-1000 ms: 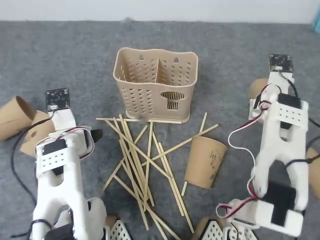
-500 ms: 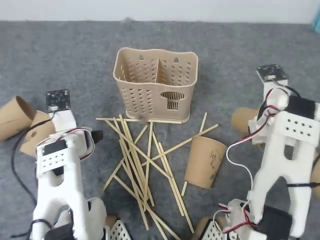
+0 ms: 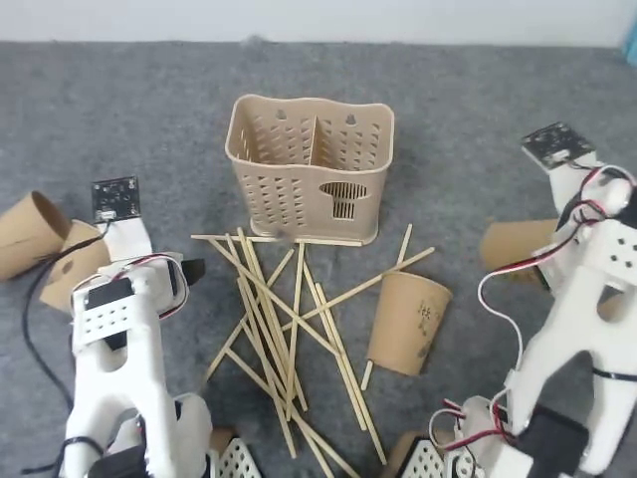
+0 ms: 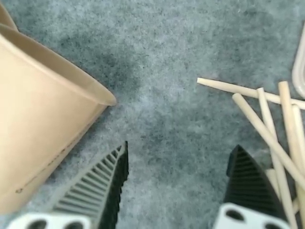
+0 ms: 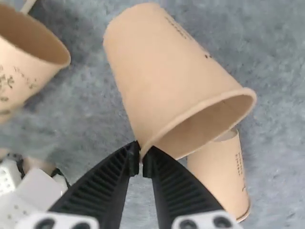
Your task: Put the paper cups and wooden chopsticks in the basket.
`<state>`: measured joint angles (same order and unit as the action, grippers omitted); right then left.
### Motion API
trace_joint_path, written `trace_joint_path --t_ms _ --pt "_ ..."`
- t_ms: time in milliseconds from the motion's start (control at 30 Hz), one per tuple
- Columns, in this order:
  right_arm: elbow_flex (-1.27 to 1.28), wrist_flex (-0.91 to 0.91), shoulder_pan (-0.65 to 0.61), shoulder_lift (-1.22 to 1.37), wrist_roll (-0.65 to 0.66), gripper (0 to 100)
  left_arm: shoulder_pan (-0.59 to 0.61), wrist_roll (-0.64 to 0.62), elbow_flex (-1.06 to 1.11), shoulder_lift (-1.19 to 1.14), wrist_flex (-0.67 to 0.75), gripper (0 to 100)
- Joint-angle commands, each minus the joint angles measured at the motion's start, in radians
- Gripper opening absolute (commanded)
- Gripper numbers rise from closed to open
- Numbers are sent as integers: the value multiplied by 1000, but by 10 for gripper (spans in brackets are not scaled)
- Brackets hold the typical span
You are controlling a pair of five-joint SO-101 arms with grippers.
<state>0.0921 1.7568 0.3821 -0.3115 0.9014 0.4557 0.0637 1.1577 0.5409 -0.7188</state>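
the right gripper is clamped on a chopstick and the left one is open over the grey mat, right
Not quite. The right gripper is clamped on the rim of a paper cup, not on a chopstick, as the right wrist view shows. The left gripper is indeed open over the grey mat.

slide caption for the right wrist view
Right claw shut on the rim of a paper cup, second cup partly hidden behind it

White printed arms [image 3: 114,349], red-and-white cables [image 3: 149,261], black ribbed pincer fingers [image 4: 248,176]
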Motion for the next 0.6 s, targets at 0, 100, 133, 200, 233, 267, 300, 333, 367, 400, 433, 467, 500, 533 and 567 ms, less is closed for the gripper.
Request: trace_joint_path --t_ms 0,100,133,200,233,267,300,333,367,400,433,467,500,533,567 --pt "-5 45 7 25 68 6 -5 11 -1 29 21 319" --pt "2 45 5 71 78 7 -6 11 -1 29 21 319" --pt "2 45 2 87 78 7 -6 11 -1 29 21 319" --pt "2 44 -27 117 78 7 -6 11 -1 29 21 319" --pt "3 44 -41 130 74 7 -6 11 -1 29 21 319" --pt "11 44 -59 137 74 7 -6 11 -1 29 21 319" --pt "21 44 -81 143 72 7 -6 11 -1 29 21 319" --pt "31 44 -104 147 72 8 -6 11 -1 29 21 319" --pt "40 44 -128 148 71 9 -6 11 -1 29 21 319" --pt "49 44 -154 150 71 10 -6 11 -1 29 21 319" --pt "60 42 -182 151 60 10 -6 11 -1 29 21 319" --pt "66 41 -208 154 35 11 -6 11 -1 29 21 319" --pt "66 39 -234 156 5 12 -6 11 -1 29 21 319" --pt "66 39 -265 156 -20 23 -6 11 -1 29 21 319" --pt "64 39 -294 156 -44 46 -6 11 -2 29 21 319"
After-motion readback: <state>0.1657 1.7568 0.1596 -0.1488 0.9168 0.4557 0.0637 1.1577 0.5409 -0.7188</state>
